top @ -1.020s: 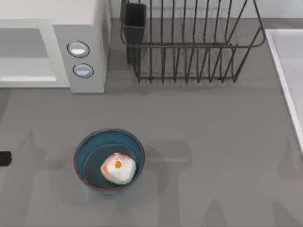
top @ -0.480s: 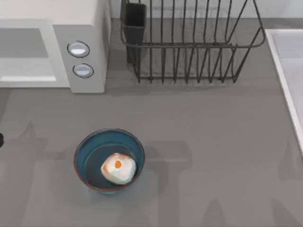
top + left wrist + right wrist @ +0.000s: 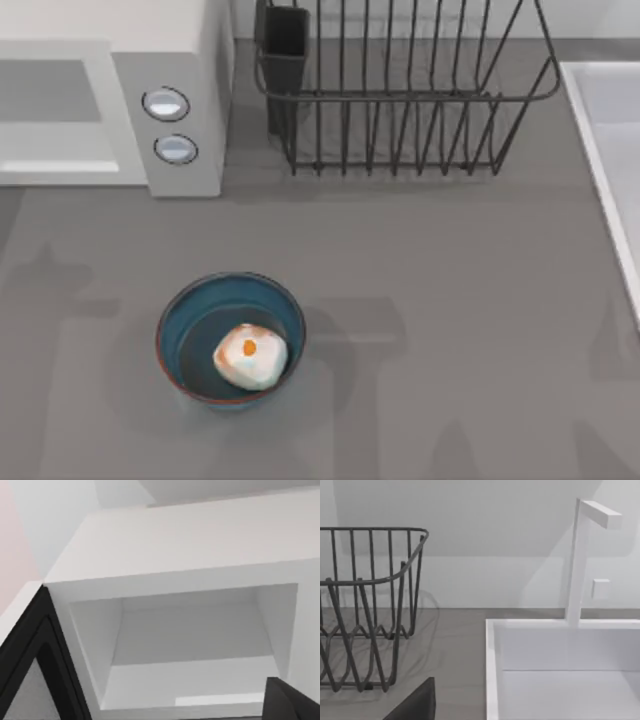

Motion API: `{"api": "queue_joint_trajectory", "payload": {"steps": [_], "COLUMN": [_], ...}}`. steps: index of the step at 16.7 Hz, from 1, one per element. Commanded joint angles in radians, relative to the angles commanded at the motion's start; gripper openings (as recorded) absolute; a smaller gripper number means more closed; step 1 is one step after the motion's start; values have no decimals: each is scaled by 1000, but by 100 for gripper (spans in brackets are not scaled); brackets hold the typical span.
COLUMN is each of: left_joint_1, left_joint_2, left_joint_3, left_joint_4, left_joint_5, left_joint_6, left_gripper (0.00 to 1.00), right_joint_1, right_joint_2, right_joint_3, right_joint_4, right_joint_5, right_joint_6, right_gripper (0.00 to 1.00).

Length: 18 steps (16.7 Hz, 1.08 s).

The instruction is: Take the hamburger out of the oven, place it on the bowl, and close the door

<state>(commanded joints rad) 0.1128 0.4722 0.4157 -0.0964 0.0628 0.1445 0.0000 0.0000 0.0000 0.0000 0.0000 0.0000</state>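
Observation:
The hamburger [image 3: 250, 357], a cream-white lump with an orange spot, lies inside the blue bowl [image 3: 176, 318] on the table's front left. At the back left stands the white oven [image 3: 180, 90] with its two round knobs. In the left wrist view the oven's cavity [image 3: 190, 645] stands open and bare, and the door [image 3: 25, 680] is swung out beside it, showing a dark frame and a grey window. A dark part of my left gripper [image 3: 292, 702] shows close to the cavity's mouth. A dark part of my right gripper [image 3: 415, 705] shows near the rack and the sink.
A dark wire dish rack [image 3: 400, 90] with a black cup holder [image 3: 285, 45] stands at the back middle. A white sink [image 3: 600, 150] runs along the right edge, with a white faucet [image 3: 577, 560] behind it. Grey tabletop stretches between bowl and sink.
The dark tip of my left arm at the top view's left edge has slid out of the picture to the left. Bowl, hamburger and oven have not moved.

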Motion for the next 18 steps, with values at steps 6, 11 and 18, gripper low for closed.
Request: {"api": "queue_joint_trajectory", "payload": {"steps": [6, 11, 18], "left_joint_1": [331, 631, 915], "left_joint_2": [437, 858, 1261], "left_joint_3": [347, 665, 959], "left_joint_4": [-233, -449, -653], "left_joint_5": [216, 412, 595], "left_joint_6": [288, 540, 764], "left_gripper": [0, 0, 0], "right_joint_1": [0, 0, 0], "right_joint_2": [0, 0, 0], "right_joint_3": [0, 0, 0], "right_joint_4": [0, 0, 0], "right_joint_5": [0, 0, 0], "right_joint_6": [0, 0, 0], "right_gripper": [100, 100, 100]}}
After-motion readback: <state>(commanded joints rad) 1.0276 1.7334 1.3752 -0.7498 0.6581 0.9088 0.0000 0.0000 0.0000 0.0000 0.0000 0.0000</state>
